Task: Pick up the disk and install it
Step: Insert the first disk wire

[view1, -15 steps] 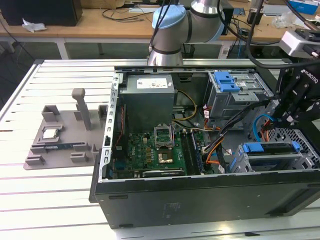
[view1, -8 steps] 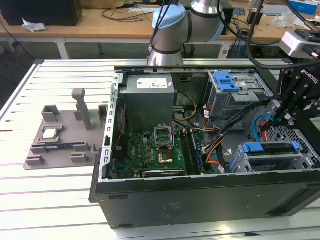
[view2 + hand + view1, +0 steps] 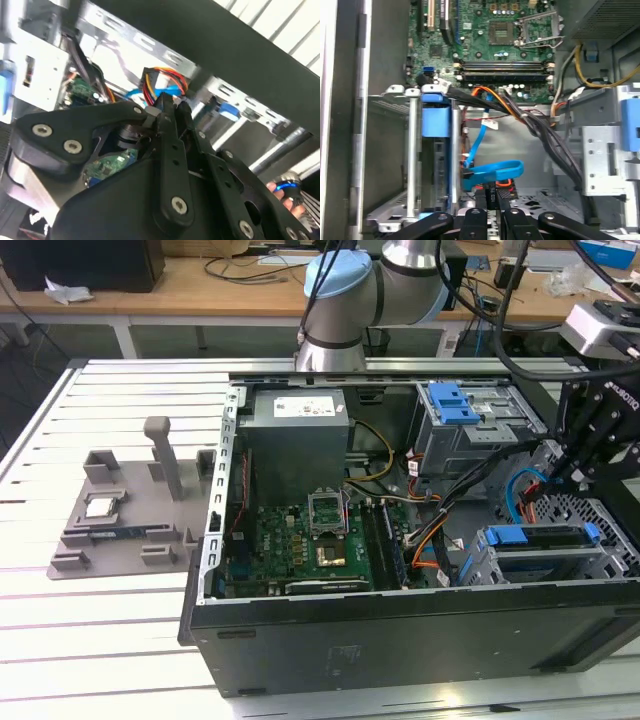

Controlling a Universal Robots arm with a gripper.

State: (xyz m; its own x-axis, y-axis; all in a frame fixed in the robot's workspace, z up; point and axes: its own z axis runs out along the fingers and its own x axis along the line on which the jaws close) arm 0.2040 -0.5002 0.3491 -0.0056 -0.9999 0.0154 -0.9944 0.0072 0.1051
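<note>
The gripper (image 3: pixel 167 107) hangs over the open computer case (image 3: pixel 400 640) at the exterior view's right, its black fingers (image 3: pixel 492 197) pressed together and holding nothing. The disk (image 3: pixel 540 545) sits edge-up in its metal cage (image 3: pixel 410 150) (blue rails showing along its upper edge) at the case's near right corner, just beside the gripper. A blue cable (image 3: pixel 492 172) loops between cage and fingers.

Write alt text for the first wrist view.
The claw hangs inside an open computer case above a looped blue cable, its fingers close together. A drive cage with a blue rail stands beside it, and the green motherboard lies beyond a bundle of black and orange wires.
</note>
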